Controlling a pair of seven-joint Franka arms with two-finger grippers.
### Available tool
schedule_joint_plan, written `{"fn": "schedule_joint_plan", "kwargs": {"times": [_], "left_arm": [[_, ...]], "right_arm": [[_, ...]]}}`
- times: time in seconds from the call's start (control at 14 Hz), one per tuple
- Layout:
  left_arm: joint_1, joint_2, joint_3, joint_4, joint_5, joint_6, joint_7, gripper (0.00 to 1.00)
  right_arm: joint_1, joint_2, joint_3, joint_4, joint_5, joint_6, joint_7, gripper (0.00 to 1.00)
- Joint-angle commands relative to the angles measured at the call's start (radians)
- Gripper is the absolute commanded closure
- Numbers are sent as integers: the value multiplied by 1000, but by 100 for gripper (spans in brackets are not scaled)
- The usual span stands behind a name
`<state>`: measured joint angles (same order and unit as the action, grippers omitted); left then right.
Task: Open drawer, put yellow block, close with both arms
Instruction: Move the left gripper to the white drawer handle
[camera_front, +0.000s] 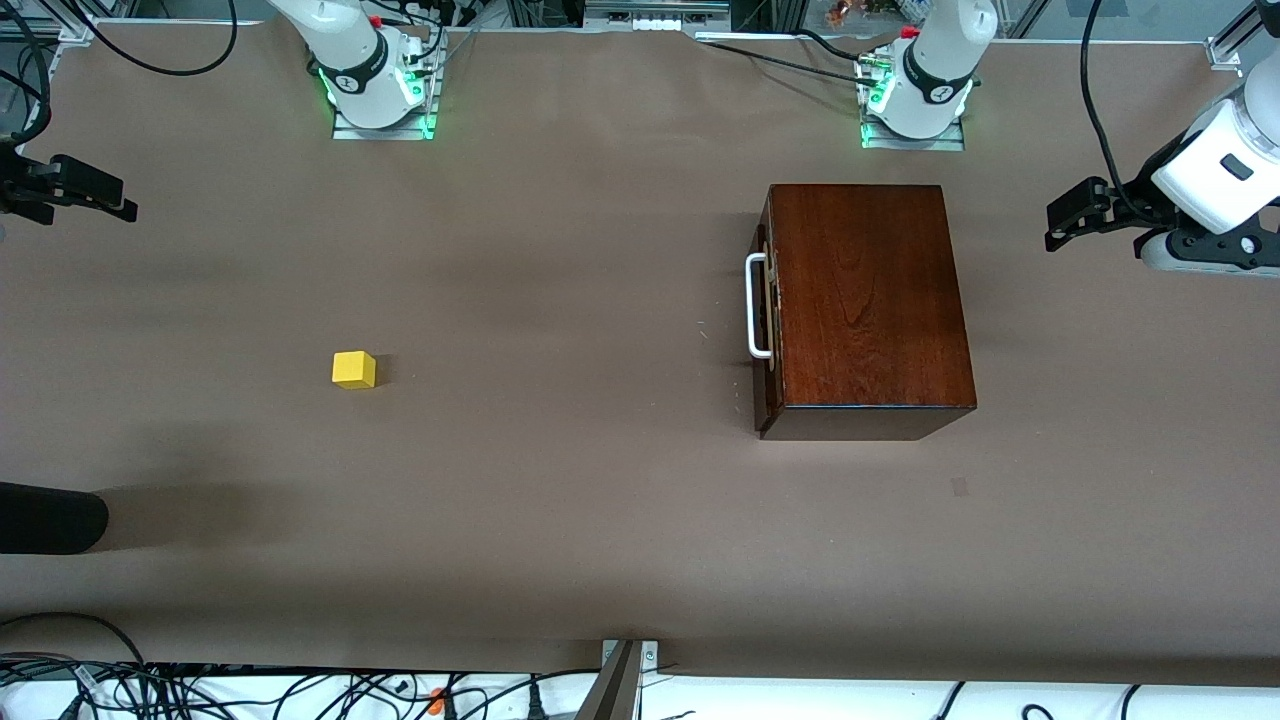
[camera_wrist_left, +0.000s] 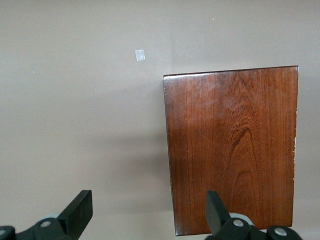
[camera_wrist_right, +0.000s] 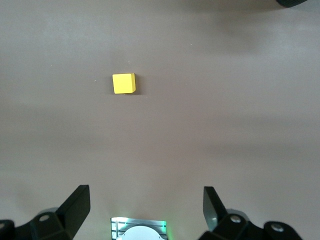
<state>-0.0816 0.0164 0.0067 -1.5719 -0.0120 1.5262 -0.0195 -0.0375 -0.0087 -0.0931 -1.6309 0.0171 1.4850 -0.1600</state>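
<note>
The dark reddish-brown wooden box stands toward the left arm's end of the table. Its drawer is shut, and the white loop handle faces the right arm's end. The yellow block lies on the table toward the right arm's end, and shows in the right wrist view. My left gripper hangs open and empty past the box at the table's end; its wrist view shows the box top. My right gripper hangs open and empty at its own end, high over the table.
A black rounded object pokes in at the right arm's end, nearer the front camera than the block. A small pale square mark lies on the brown table cover near the box. Cables run along the table's front edge.
</note>
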Motion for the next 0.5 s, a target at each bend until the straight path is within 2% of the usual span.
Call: {"fn": "schedule_joint_plan", "kwargs": {"times": [0.0,0.43], "left_arm": [[0,-15,-2,-5,23,12,4,0],[3,-15,-2,-5,18,12,0,0]], "right_arm": [[-10,-4,6,0,6,-8,7,0],[-10,-4,6,0,6,-8,7,0]]}}
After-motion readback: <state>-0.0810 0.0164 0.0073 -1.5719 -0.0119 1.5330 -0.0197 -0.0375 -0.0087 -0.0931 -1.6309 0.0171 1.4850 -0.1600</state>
